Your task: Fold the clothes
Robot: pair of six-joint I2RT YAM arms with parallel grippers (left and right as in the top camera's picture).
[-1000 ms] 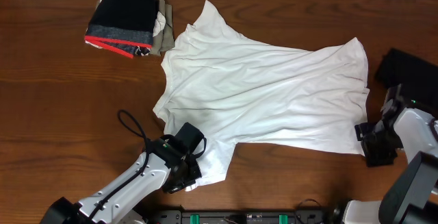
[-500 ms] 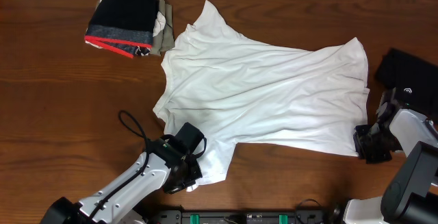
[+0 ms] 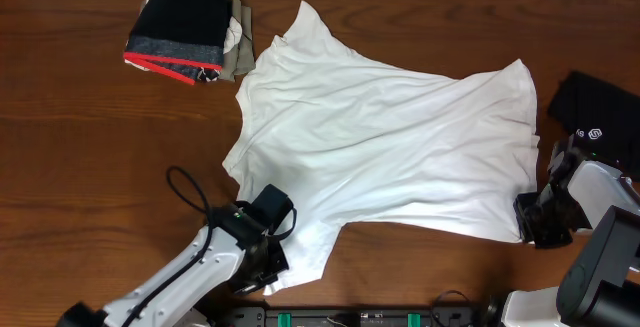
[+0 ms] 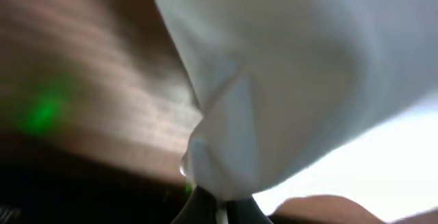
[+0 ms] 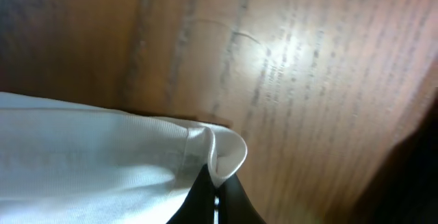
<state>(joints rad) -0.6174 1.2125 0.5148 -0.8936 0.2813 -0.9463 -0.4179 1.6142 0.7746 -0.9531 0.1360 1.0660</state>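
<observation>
1. The white shirt (image 3: 390, 137) lies spread flat across the middle of the table (image 3: 80, 167). Its long axis runs left to right, roughly parallel to the near edge.
2. The left gripper (image 3: 265, 265) is at the shirt's near-left sleeve. Its wrist view shows it clamped on a bunched fold of white cloth.
3. The right gripper (image 3: 530, 219) is at the shirt's near-right hem corner, and its wrist view shows that corner pinched between closed fingers.
4. Both held points are on the shirt's near side, so the rest of the cloth lies away from both grippers, toward the far edge. A fold would likely carry the near side over in that direction.
5. A black garment (image 3: 605, 117) with a white logo lies at the right edge, just beyond the shirt.
6. A pile of folded clothes (image 3: 185, 22) sits at the far-left corner, nearly touching the shirt's far sleeve.
</observation>
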